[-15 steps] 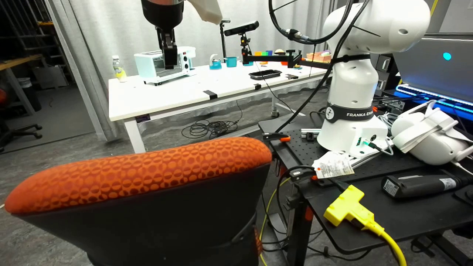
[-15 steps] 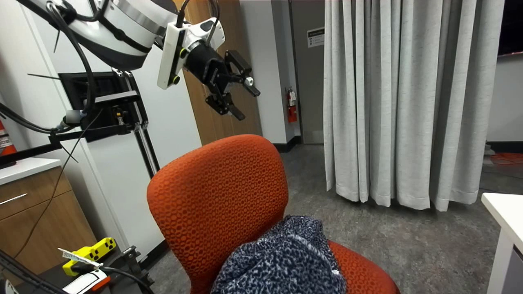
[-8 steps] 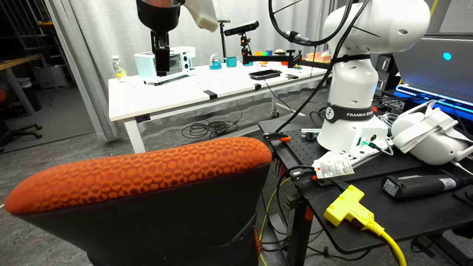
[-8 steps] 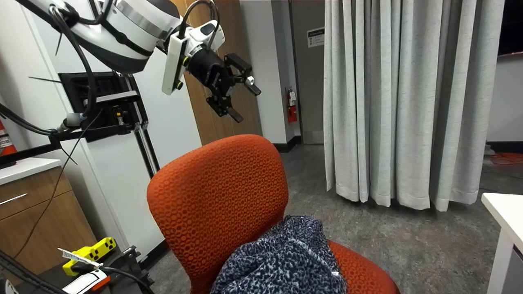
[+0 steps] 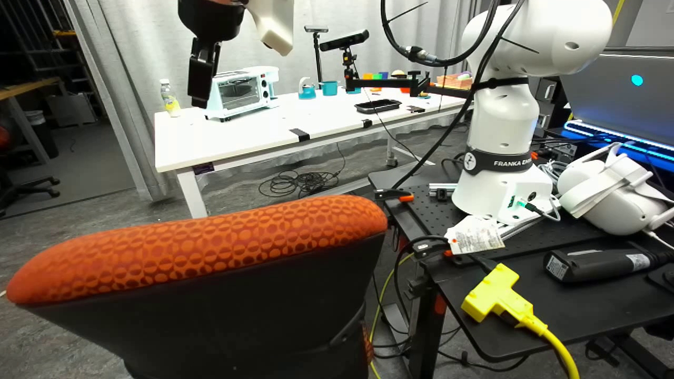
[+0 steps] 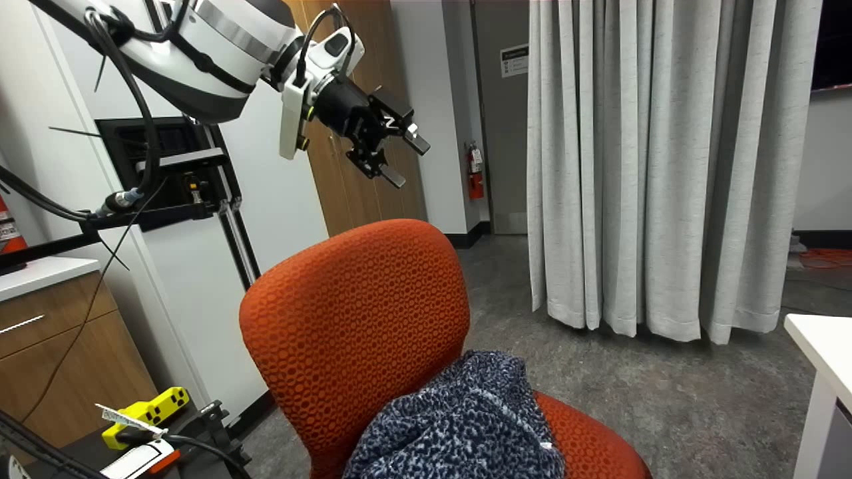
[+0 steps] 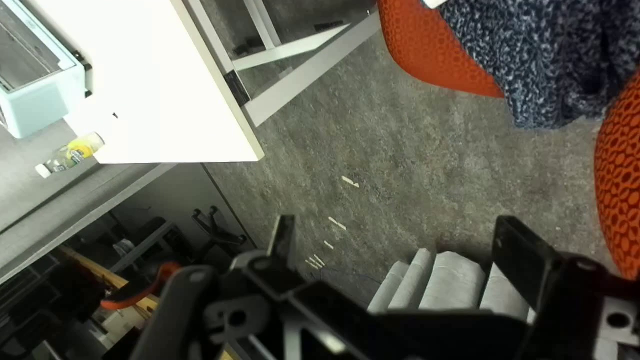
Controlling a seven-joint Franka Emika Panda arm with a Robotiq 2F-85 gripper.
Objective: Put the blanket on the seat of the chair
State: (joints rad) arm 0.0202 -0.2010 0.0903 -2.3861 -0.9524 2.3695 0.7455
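Observation:
The dark navy-and-white speckled blanket (image 6: 459,426) lies bunched on the seat of the orange-red chair (image 6: 366,306), against the foot of its backrest. Part of the seat shows bare beside it. In the wrist view the blanket (image 7: 545,60) lies on the chair (image 7: 440,60) at the upper right, with one end hanging past the seat's edge. In an exterior view only the back of the chair (image 5: 197,247) shows and the blanket is hidden. My gripper (image 6: 406,159) is open and empty, well above the backrest; it also shows edge-on (image 5: 200,97). In the wrist view its fingers (image 7: 395,222) stand wide apart.
A white table (image 5: 253,142) bears a toaster oven (image 5: 239,95), a bottle (image 5: 169,99) and a black tray (image 5: 378,106). A black cart (image 5: 526,321) with a yellow power strip (image 5: 497,295) stands beside the chair. Grey curtains (image 6: 652,166) hang behind.
My gripper has moved left and tilted in an exterior view, and turned in another. Its fingers stay open. The blanket and chair have not moved.

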